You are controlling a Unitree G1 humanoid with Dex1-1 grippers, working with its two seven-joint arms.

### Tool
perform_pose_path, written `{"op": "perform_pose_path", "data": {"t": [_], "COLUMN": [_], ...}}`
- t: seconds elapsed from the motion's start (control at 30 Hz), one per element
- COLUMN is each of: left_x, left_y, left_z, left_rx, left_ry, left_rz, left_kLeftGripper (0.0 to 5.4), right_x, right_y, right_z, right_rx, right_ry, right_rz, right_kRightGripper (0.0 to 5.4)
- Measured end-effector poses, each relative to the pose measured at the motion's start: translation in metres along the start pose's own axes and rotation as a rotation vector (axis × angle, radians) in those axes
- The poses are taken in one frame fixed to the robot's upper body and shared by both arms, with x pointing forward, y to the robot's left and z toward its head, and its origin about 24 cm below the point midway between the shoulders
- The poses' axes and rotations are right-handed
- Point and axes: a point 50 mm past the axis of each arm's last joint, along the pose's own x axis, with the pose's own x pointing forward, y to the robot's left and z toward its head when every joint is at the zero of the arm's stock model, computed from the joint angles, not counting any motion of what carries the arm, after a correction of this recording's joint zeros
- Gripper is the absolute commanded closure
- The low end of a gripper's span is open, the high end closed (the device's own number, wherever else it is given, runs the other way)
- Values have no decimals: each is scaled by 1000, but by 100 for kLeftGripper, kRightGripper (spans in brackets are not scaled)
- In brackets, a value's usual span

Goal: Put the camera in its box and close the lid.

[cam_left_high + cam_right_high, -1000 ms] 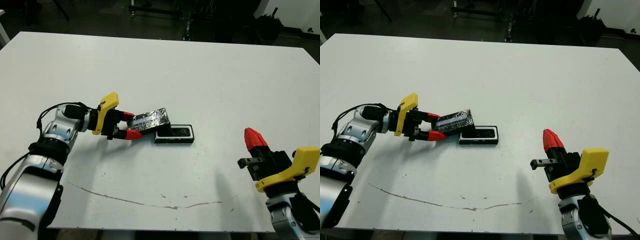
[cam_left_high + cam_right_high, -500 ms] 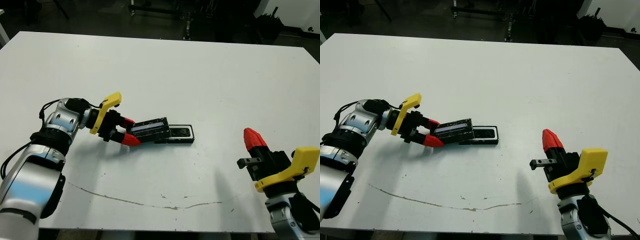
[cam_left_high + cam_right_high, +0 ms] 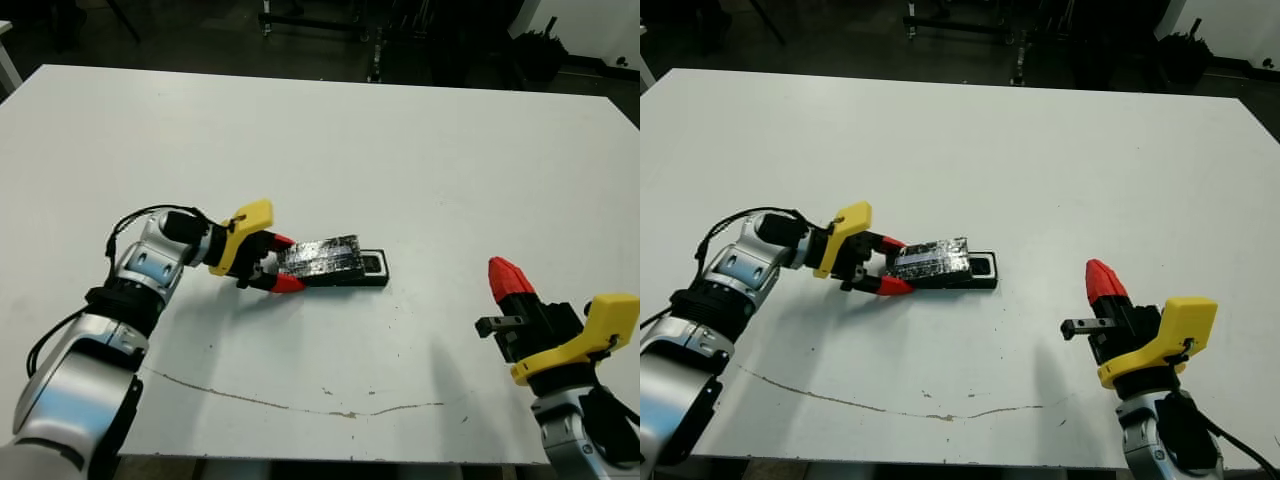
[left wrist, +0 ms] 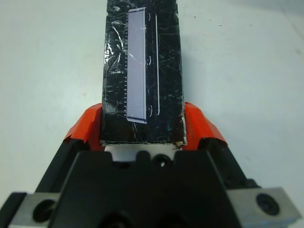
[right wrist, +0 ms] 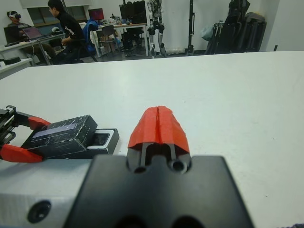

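Observation:
My left gripper (image 3: 288,263) is shut on the near end of the lid (image 3: 325,258), a glossy, crinkly black slab with a pale stripe (image 4: 137,61). One red finger (image 4: 88,126) presses each long side of it. The lid lies low over the box (image 3: 373,267) and covers most of it. Only the box's right end with its pale lining shows (image 5: 104,140). The camera is hidden; I cannot tell whether it is inside the box. My right gripper (image 3: 508,277) hovers at the front right, shut and holding nothing, well apart from the box.
A thin dark crack line (image 3: 300,405) runs across the white table near its front edge. Beyond the far edge, people (image 5: 66,28) sit at desks among chairs and stands. Bare tabletop (image 3: 440,180) lies between the box and my right gripper.
My left gripper has carried the lid to the right. The lid, earlier tilted up at the box's left end, now lies flatter over most of the box. The right arm has stayed still.

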Motion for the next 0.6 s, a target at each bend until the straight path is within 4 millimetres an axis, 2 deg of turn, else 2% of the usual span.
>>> {"op": "perform_pose_path", "data": {"t": [0.4,0.6], "left_x": [7,17], "left_y": [1,5], "left_z": [6,10], "left_rx": [34,11], "left_ry": [24,36], "left_rz": [-39,-83], "left_kLeftGripper": [223,223], "right_x": [0,-2], "right_y": [0,0], "right_z": [-1,-2], "right_rx": [-6,-3], "right_ry": [4,11], "right_rz": [-3,-4], "right_kRightGripper": [540,540]}}
